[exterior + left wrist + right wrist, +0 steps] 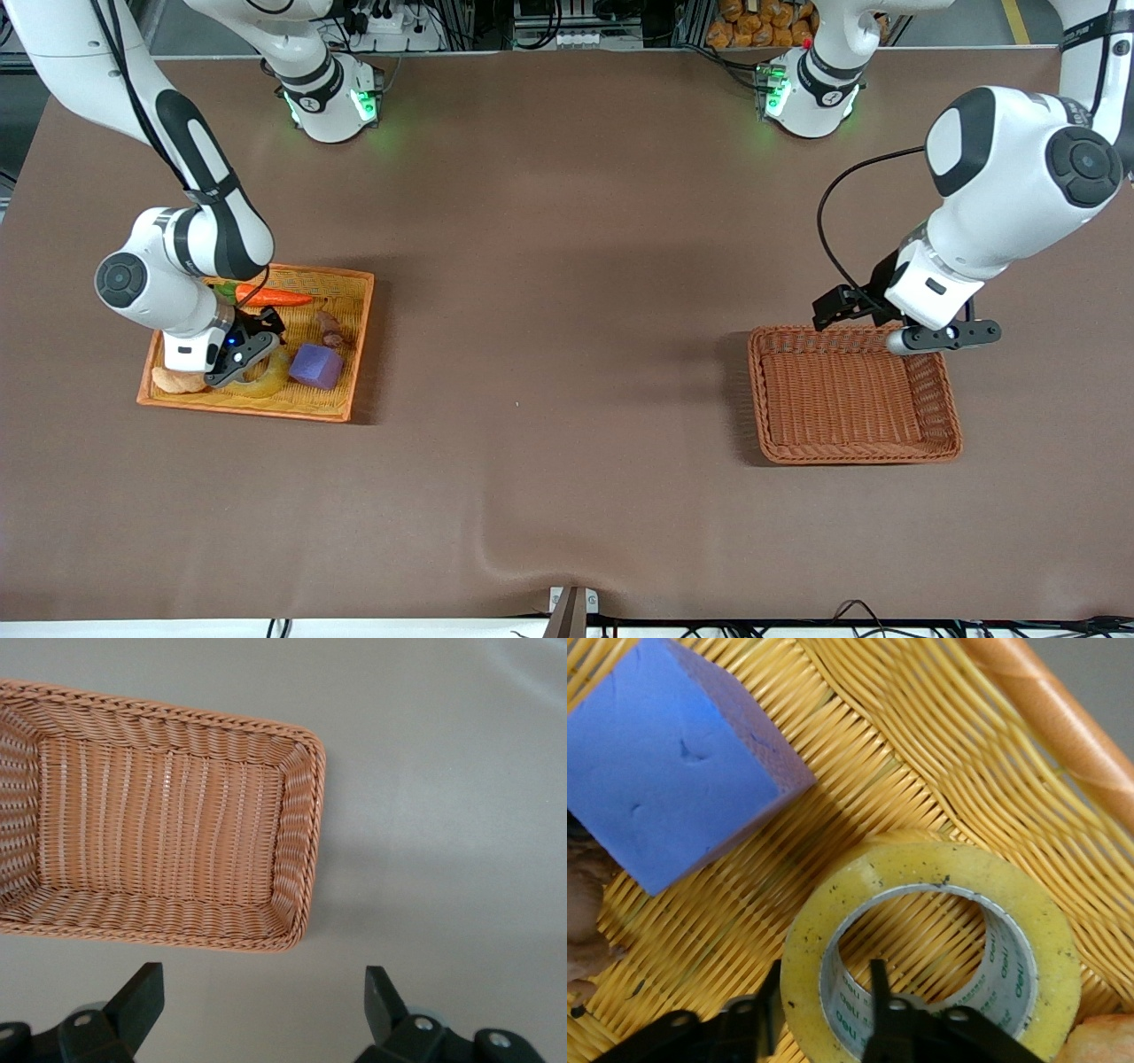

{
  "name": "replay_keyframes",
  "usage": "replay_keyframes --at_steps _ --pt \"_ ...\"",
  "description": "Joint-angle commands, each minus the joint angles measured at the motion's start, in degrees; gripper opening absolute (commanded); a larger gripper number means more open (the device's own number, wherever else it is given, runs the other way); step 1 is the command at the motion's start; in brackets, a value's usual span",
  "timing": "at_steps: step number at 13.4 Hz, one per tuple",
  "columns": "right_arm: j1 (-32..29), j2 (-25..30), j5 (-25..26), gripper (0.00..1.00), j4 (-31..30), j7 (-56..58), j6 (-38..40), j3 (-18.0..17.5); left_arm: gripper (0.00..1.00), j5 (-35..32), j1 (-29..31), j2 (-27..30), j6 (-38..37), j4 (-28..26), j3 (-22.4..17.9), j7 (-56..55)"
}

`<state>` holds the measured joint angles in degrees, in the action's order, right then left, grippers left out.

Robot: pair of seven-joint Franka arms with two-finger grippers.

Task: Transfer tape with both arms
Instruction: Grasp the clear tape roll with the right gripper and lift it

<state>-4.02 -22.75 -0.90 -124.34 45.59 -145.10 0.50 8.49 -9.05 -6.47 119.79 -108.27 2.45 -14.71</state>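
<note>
Closing on the wall of the tape point(935, 943), the right gripper point(824, 1010) is down in the flat yellow tray point(350, 350), with one finger point(879, 992) inside the roll's round hole and the other outside its outer face, so the ring's wall is between them but not yet pinched. In the front view the right gripper point(237, 354) covers part of the tape point(270, 379), which lies flat on the tray's weave. The tape is just beside the purple cube point(316, 366), on the side toward the right arm's end of the surface point(549, 310), and close to the tray's raised rim. A pale orange croissant toy point(177, 381) lies beside the tape, nearer still to that end. Farther from the front camera than the tape, a toy carrot point(273, 298) lies in the same tray, with a small brownish item point(331, 330) next to the cube that is hard to make out.

Well apart from the tray, at the left arm's end, the left gripper point(864, 306) hangs with its fingers point(142, 997) spread wide and nothing between them. It is over the edge of a brown wicker basket point(939, 416), and the arm waits there.
</note>
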Motion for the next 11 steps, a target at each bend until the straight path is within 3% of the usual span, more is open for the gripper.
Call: replay_keyframes --at_steps 1,4,7,9,11 --pt "0.4 1.5 -0.2 0.00 0.1 -1.9 0.6 -0.4 1.00 0.9 -0.1 1.0 1.2 -1.4 0.1 -0.7" --pt "0.8 3.5 -0.1 0.00 4.0 -2.2 8.9 -0.8 1.00 0.7 -0.3 0.7 1.9 -1.5 0.5 -1.4" --pt "3.2 5.3 -0.1 0.00 15.3 -3.5 26.8 -0.7 1.00 0.6 -0.3 0.5 2.5 -1.5 0.8 -1.8" --pt "6.2 5.4 -0.2 0.00 20.8 -12.4 34.7 -1.1 1.00 0.6 -0.3 0.5 2.5 -1.5 0.8 -1.8" --pt "12.6 5.2 -0.2 0.00 23.6 -25.1 35.4 -1.5 1.00 0.6 -0.3 0.5 2.6 -1.5 0.8 -1.8"
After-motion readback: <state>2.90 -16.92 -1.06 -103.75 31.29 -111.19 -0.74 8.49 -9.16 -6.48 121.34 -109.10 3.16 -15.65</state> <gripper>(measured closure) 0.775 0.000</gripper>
